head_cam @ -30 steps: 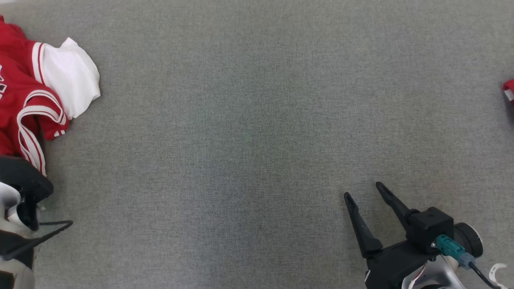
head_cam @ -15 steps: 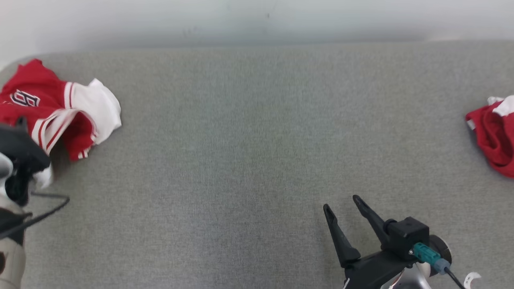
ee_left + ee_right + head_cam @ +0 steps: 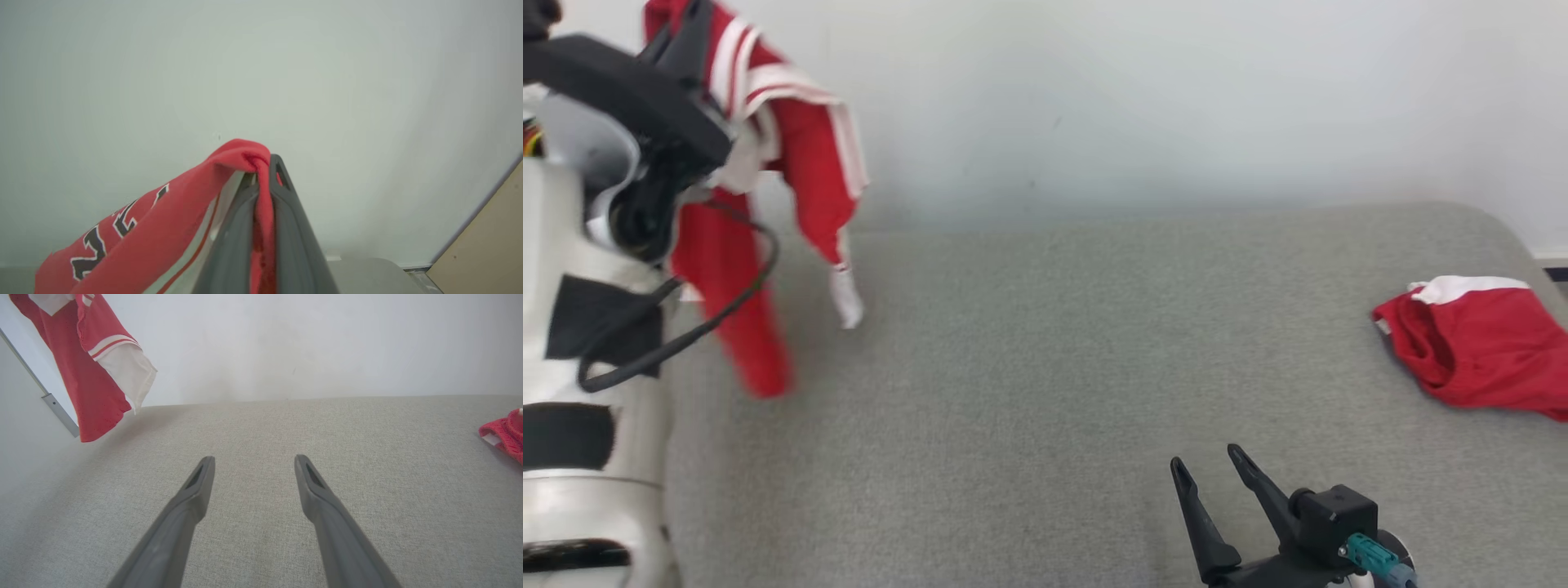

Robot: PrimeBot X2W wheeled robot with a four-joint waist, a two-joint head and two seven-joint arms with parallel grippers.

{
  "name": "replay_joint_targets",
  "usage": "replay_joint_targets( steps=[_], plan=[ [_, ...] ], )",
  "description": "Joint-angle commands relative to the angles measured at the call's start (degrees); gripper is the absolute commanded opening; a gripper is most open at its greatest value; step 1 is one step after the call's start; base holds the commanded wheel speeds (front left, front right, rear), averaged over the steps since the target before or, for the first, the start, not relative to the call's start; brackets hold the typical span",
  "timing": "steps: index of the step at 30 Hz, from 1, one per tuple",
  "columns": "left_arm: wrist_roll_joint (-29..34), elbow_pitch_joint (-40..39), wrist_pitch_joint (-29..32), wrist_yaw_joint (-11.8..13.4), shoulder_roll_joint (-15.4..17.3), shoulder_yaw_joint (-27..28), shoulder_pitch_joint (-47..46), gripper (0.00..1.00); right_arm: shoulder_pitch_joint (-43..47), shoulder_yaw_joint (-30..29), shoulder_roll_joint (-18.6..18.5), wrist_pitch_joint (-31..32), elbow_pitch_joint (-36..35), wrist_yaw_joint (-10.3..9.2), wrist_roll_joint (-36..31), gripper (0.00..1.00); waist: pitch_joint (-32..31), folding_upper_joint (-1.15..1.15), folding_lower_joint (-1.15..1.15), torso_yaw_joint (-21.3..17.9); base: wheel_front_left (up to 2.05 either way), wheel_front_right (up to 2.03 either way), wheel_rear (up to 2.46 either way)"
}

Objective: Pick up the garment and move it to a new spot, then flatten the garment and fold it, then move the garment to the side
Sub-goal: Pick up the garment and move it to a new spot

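Observation:
The garment [image 3: 805,155], a red jersey with white stripes and white sleeves, hangs in the air at the upper left, clear of the grey padded surface [image 3: 1054,367]. My left gripper [image 3: 682,28] is raised high and shut on a fold of it. In the left wrist view the fingers [image 3: 263,163] pinch red cloth, and the garment [image 3: 163,228] with black lettering drapes down to the left. My right gripper [image 3: 1205,457] stands open low over the surface near its front edge, holding nothing. In the right wrist view the right gripper [image 3: 253,459] points across the surface, and the garment [image 3: 94,375] dangles at the far left.
A second red and white garment [image 3: 1478,343] lies crumpled at the surface's right end, also seen in the right wrist view [image 3: 504,433]. A pale wall rises behind the surface. A beige panel [image 3: 490,237] stands at the wall's corner.
My left arm has lifted the garment off the surface into the air. The head camera has tilted up, bringing the wall and the second garment into view. The right gripper stays open.

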Motion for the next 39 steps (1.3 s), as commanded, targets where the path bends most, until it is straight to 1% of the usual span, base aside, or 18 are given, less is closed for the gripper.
replay_joint_targets(
  steps=[1, 4, 7, 9, 10, 13, 14, 16, 18, 20, 22, 24, 28, 29, 30, 31, 33, 39],
  plan=[
    [-2.5, -2.8, 0.8, -0.3, -2.3, -0.1, -0.9, 0.00, 1.2, -0.1, 0.3, -0.7, 0.7, -0.02, 0.5, 1.00, -3.8, 0.01, 0.02, -3.4, 0.00, 0.00, 0.00],
    [-5.5, -6.6, 2.2, -0.4, -5.3, -0.6, -1.7, 0.00, 1.5, -0.4, 0.5, -1.0, 1.2, -0.02, 0.6, 1.00, -4.4, 0.01, 0.02, -4.8, 0.00, 0.00, 0.00],
    [-8.4, -9.7, 3.6, -0.3, -7.2, -2.2, -1.7, 0.00, 1.7, -0.4, 0.6, -1.3, 1.4, -0.02, 0.7, 1.00, -4.5, 0.01, 0.02, -6.6, 0.00, 0.00, 0.00],
    [-10.5, -11.9, 3.8, -0.4, -7.8, -4.0, -1.1, 0.00, 1.6, -1.0, 0.6, -1.5, 1.3, -0.02, 0.8, 1.00, -4.4, 0.01, 0.02, -7.7, 0.00, 0.00, 0.00],
    [-10.5, -11.9, 3.8, -0.4, -7.8, -4.0, -1.1, 0.00, 1.6, -1.0, 0.6, -1.5, 1.3, -0.02, 0.8, 1.00, -4.4, 0.01, 0.02, -7.7, 0.00, 0.00, 0.00],
    [-15.5, -15.3, 4.9, -0.4, -8.2, -7.0, 1.3, 0.00, 1.1, -1.8, 0.6, -1.5, 0.9, -0.02, 1.0, 1.00, -4.0, 0.01, 0.02, -9.7, 0.00, 0.00, 0.00],
    [-18.5, -16.5, 5.0, -0.3, -8.2, -8.4, 2.3, 0.00, 1.0, -2.2, 0.6, -1.5, 0.8, -0.02, 1.0, 1.00, -3.9, 0.01, 0.02, -10.3, 0.00, 0.00, 0.00],
    [-22.7, -19.3, 4.4, 1.0, -8.2, -11.1, 4.7, 0.00, 1.0, -2.8, 0.6, -1.2, 0.6, -0.02, 0.6, 1.00, -3.5, 0.01, 0.02, -11.4, 0.00, 0.00, 0.00],
    [-24.6, -21.0, 3.4, 2.5, -8.1, -13.2, 7.2, 0.00, 1.2, -3.4, 0.6, -1.1, 0.2, -0.02, 0.3, 1.00, -2.8, 0.01, 0.02, -12.4, 0.00, 0.00, 0.00],
    [-23.4, -21.2, 2.5, 3.9, -8.0, -15.0, 11.5, 0.00, 1.4, -3.5, 0.6, -0.9, 0.1, -0.02, 0.1, 1.00, -2.4, 0.01, 0.02, -13.3, 0.00, 0.00, 0.00],
    [-20.0, -20.7, 1.6, 5.2, -6.0, -17.2, 15.5, 0.00, 1.3, -3.5, 0.6, -0.8, -0.1, -0.02, 0.2, 1.00, -2.0, 0.01, 0.02, -14.1, 0.00, 0.00, 0.00],
    [-19.1, -19.7, 0.6, 6.3, -5.3, -17.4, 19.5, 0.00, 0.8, -3.2, 0.6, -0.6, -0.2, -0.02, 0.2, 1.00, -1.6, 0.01, 0.02, -14.9, 0.00, 0.00, 0.00],
    [-16.7, -16.0, -1.5, 8.0, -2.0, -17.3, 26.2, 0.00, 0.1, -3.2, 0.6, -0.5, -0.1, -0.02, 0.1, 1.00, -1.2, 0.01, 0.02, -15.8, 0.00, 0.00, 0.00],
    [-15.5, -14.6, -2.2, 8.7, -0.7, -17.4, 27.7, 0.40, 0.1, -3.2, 0.6, -0.5, 0.0, -0.02, 0.0, 1.00, -1.2, 0.01, 0.02, -15.9, 0.00, 0.00, 0.00],
    [-13.9, -12.1, -4.2, 10.0, 1.2, -17.3, 30.0, 1.00, 0.1, -3.3, 0.6, -0.4, 0.2, -0.02, -0.1, 1.00, -1.3, 0.01, 0.02, -15.9, 0.00, 0.00, 0.00],
    [-13.7, -10.8, -5.4, 10.9, 1.3, -16.7, 31.0, 1.00, 0.2, -3.3, 0.6, -0.3, 0.3, -0.02, -0.1, 1.00, -1.4, 0.01, 0.02, -15.8, 0.00, 0.00, 0.00],
    [-13.8, -8.9, -7.5, 11.6, 1.4, -16.0, 33.1, 1.00, 0.6, -3.4, 0.6, -0.1, 0.5, -0.02, -0.1, 1.00, -1.7, 0.01, 0.02, -15.4, 0.00, 0.00, 0.00],
    [-12.7, -5.8, -12.3, 12.5, 1.6, -15.8, 37.8, 1.00, 1.8, -4.0, 0.6, 0.1, 0.1, -0.02, -0.5, 1.00, -2.6, 0.01, 0.02, -13.1, 0.00, 0.00, 0.00]
  ],
)
